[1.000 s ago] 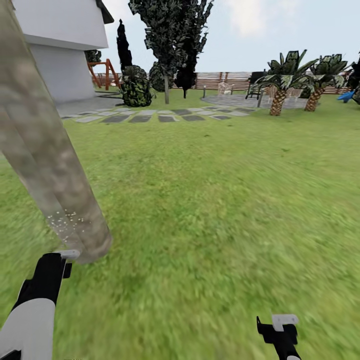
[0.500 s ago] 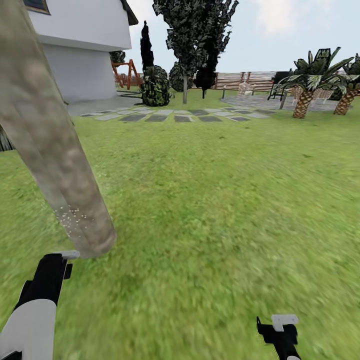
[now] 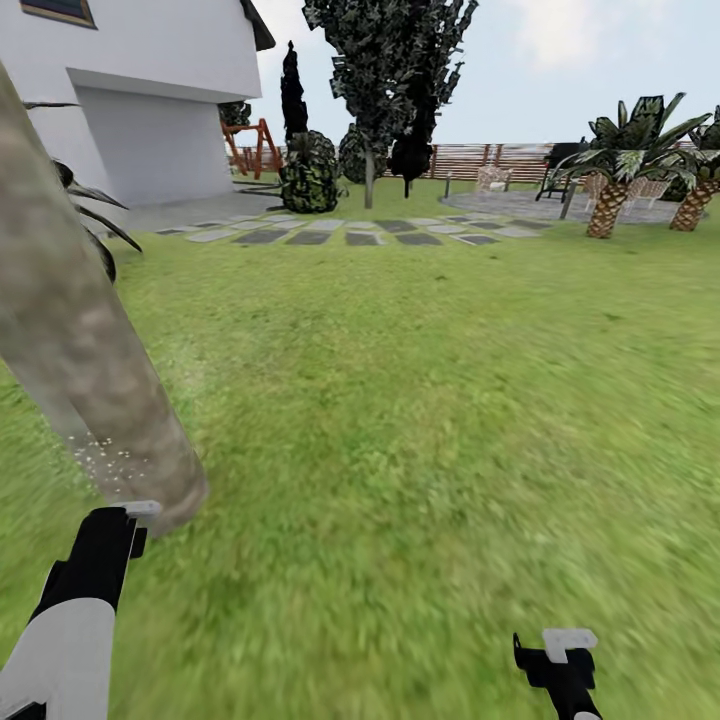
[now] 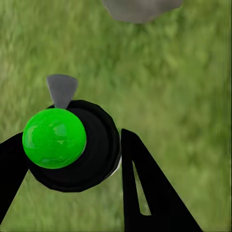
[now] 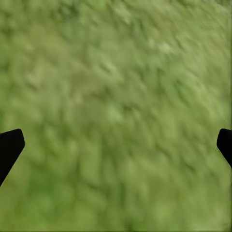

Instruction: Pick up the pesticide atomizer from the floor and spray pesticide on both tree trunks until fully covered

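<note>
While left jaws clamp one atomizer [image 4: 72, 147], right jaws spread, one speckled tree trunk [image 3: 75, 350]

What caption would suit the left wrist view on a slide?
Left gripper holding the black sprayer with its green cap above the grass.

Trunk [image 3: 85, 370]: at 9 o'clock, leaning, foot on grass [image 3: 420, 420] just ahead of left gripper [image 3: 125, 520]. Specks [image 3: 105, 462]: on trunk, near foot. Atomizer [image 4: 72, 145]: between left gripper's fingers, over grass. Right gripper [image 3: 560, 650]: at 5 o'clock, over grass. House [image 3: 140, 90]: at 11 o'clock, behind trunk. Slabs [image 3: 330, 232]: at 12 o'clock, across lawn. Tree [image 3: 385, 70]: behind slabs. Palms [image 3: 620, 170]: at 2 o'clock. Fence [image 3: 500, 160]: behind all.
</note>
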